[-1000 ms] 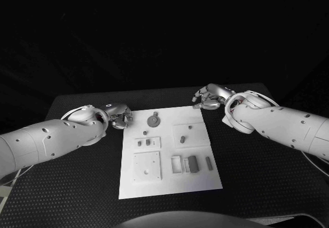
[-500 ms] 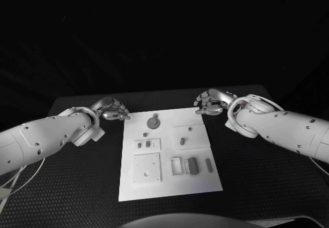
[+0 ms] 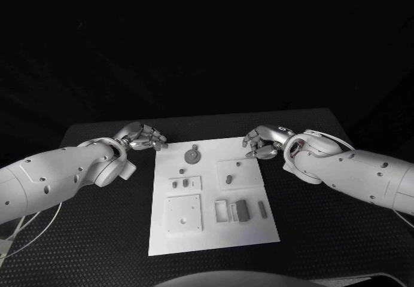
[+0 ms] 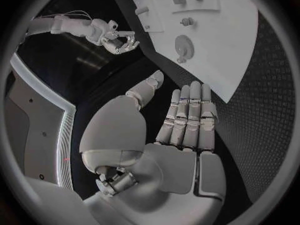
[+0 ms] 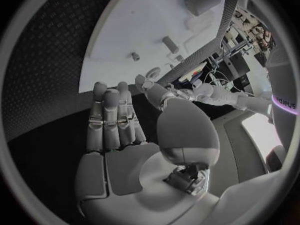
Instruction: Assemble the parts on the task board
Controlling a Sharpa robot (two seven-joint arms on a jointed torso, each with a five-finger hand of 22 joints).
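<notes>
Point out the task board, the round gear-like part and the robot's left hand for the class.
task board (image 3: 250,224): head view, bare near corner.
round gear-like part (image 3: 192,156): head view, its disc.
left hand (image 3: 144,137): head view, its knuckles.

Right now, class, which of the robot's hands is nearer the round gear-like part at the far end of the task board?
Left. The left hand is just off the task board's far-left corner, close to the round gear-like part; the right hand sits beyond its far-right corner.

Both white arms are reaching in from either side, forearms angling toward the far middle of the table. The left hand (image 3: 142,137) is hovering with its fingers (image 4: 187,117) partly curled and close together, thumb standing apart, holding nothing. The right hand (image 3: 264,141) is mirroring it, fingers (image 5: 112,117) partly curled side by side, thumb spread away, palm empty.
</notes>
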